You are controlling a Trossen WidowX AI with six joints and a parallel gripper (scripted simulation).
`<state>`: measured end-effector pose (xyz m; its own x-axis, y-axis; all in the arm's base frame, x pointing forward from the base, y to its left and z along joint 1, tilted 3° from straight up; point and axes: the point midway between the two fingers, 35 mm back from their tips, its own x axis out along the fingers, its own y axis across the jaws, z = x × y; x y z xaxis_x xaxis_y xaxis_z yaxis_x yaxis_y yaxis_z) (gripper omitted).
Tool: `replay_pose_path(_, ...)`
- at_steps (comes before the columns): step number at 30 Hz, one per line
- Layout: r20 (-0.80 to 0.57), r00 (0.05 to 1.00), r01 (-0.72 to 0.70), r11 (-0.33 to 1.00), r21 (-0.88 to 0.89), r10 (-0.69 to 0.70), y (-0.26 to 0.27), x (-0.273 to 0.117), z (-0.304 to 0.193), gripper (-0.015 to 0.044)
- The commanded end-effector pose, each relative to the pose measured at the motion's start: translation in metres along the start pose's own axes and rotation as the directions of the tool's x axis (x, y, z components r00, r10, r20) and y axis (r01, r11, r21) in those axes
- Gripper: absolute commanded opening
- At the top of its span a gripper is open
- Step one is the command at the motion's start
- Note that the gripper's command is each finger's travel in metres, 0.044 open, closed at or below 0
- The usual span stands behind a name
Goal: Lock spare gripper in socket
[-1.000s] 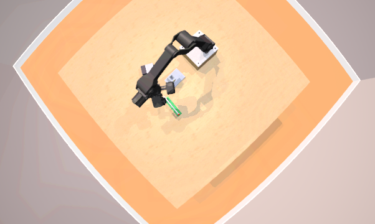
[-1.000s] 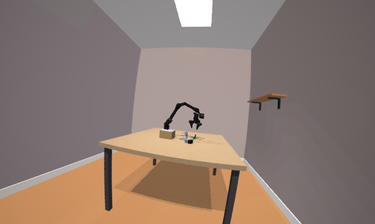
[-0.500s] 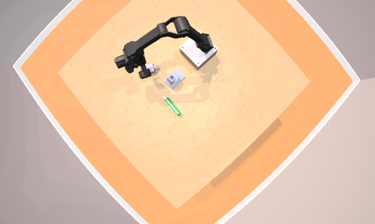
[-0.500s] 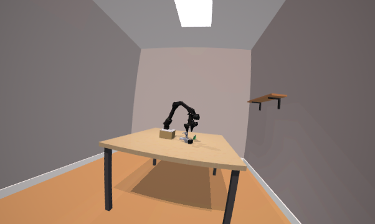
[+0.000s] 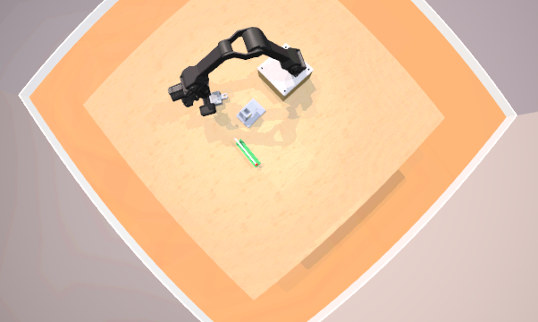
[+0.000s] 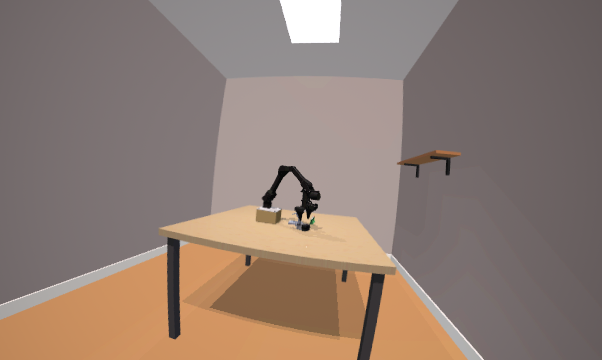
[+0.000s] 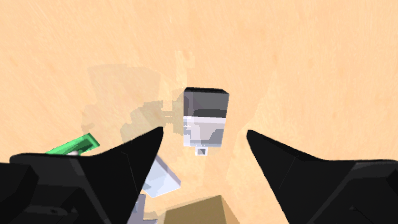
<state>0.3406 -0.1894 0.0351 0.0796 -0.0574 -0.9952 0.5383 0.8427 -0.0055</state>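
The spare gripper (image 5: pixel 216 97) (image 6: pixel 305 227) (image 7: pixel 205 131) is a small block, dark at one end and pale grey at the other, with a holed spigot. It lies on the table. My gripper (image 6: pixel 304 218) (image 7: pixel 205 131) is open above it, with a fingertip to either side in the wrist view and nothing held. The pale mount (image 5: pixel 257 108) (image 7: pixel 163 178) stands close by, partly behind a finger in the wrist view. The white lock pin (image 5: pixel 247 153) with a red head lies along a green holder (image 5: pixel 252 155) (image 6: pixel 312 220) (image 7: pixel 75 143), out of the socket.
The arm's base stands on a box (image 5: pixel 283 85) (image 6: pixel 268 216) (image 7: pixel 200 212) beyond the mount. The green holder is on the mount's other side from the box. A wall shelf (image 6: pixel 431 157) is away from the table.
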Motion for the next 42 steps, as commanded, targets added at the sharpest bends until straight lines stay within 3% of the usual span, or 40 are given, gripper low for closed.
replay_pose_path(1, -0.006, 1.0, 0.003, 1.0, 0.004, -0.003, -0.002, 0.015, -0.004, 0.044)
replay_pose_path(39, -0.006, 1.0, 0.003, 1.0, 0.004, -0.003, -0.001, 0.07, -0.005, 0.044)
replay_pose_path(42, -0.006, 1.0, 0.003, 1.0, 0.004, -0.003, -0.001, 0.07, -0.005, 0.0361)
